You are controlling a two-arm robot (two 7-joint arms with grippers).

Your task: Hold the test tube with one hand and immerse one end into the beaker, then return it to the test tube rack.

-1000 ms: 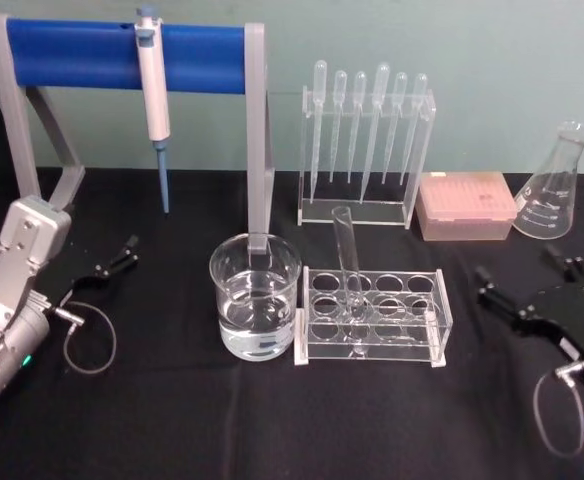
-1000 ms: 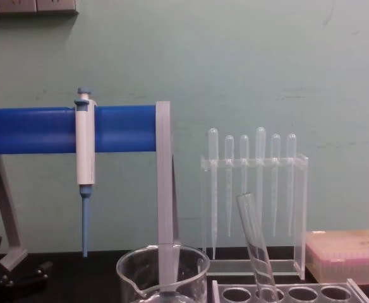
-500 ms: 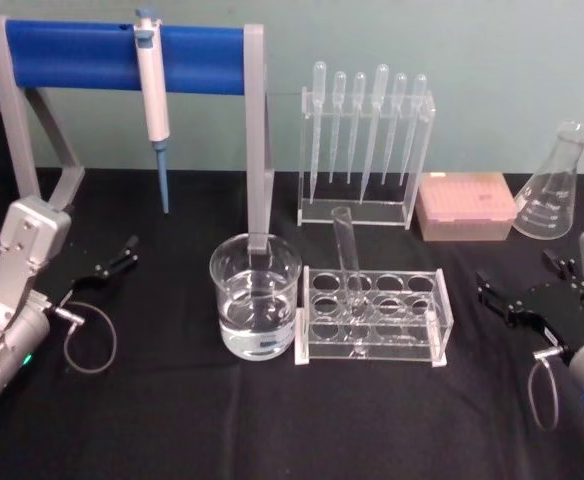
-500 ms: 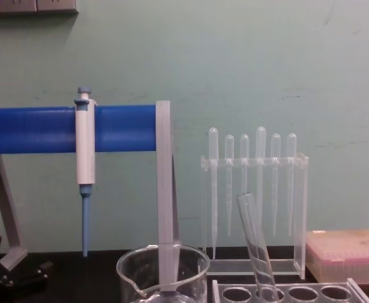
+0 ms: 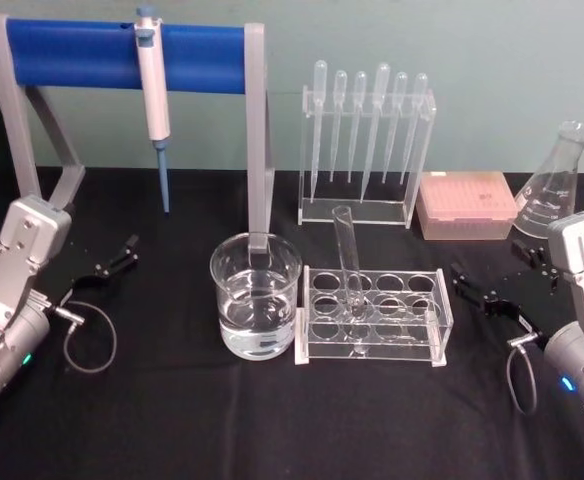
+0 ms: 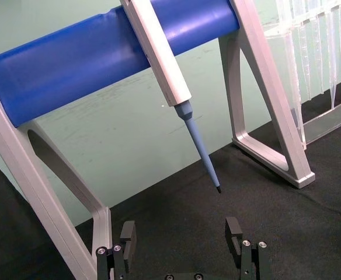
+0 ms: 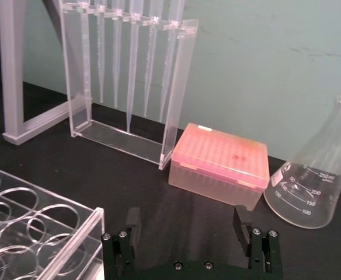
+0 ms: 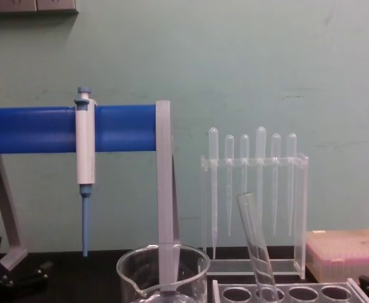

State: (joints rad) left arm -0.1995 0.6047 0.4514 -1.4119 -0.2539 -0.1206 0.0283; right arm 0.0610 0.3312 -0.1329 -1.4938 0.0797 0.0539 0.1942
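My right tool (image 5: 494,288) hangs open and empty just right of the clear rack (image 5: 372,318), where the test tube (image 5: 349,262) leans in a near-left hole. The beaker (image 5: 255,296) (part full of clear liquid) touches the rack's left end. My left tool (image 5: 112,258), also open, sits far left on the surface (image 5: 172,420).

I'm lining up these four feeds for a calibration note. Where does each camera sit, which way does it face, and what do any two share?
Head: high, looking down at the test tube leaning in its rack, the beaker and both arms.
Chest: low, facing forward across the table at the beaker rim.
Left wrist: behind the open left gripper, facing the pipettor.
Right wrist: behind the open right gripper, facing the pink tip box.
Head and right wrist share the flask.
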